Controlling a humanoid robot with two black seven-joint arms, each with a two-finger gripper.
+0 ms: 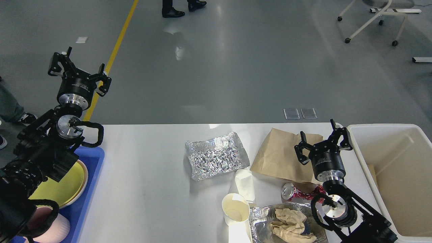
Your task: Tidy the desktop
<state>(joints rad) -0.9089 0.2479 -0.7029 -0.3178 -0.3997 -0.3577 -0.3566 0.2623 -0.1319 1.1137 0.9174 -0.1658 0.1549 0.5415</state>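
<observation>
Nearest the camera, a foil tray point(287, 224) holding crumpled brown paper point(289, 225) sits at the front edge of the desktop point(145, 189), with a white paper cup point(235, 209) standing upright just to its left. Just behind them lie a crushed red can point(297, 194) and a flattened white cup point(245, 184). Further back, mid-table, are a crinkled foil sheet point(216, 160) and a brown paper bag point(281, 158).

The right gripper point(321, 143) hovers over the bag's right edge with its fingers spread wide and nothing between them. To its right the cream bin point(371, 130) holds only a little; a tan scrap shows at its left wall.

On the left, the blue tray point(96, 158) carries a yellow plate point(64, 189) and a pink cup point(50, 226), partly hidden by the arm. The left gripper point(79, 72) is raised beyond the table's far left corner, fingers wide apart and empty.

My judgement: the tidying is at an early to middle stage. Some dishes seem sorted into the tray, yet at least 6 pieces of rubbish remain on the desktop, and the bag looks like the next pick.
</observation>
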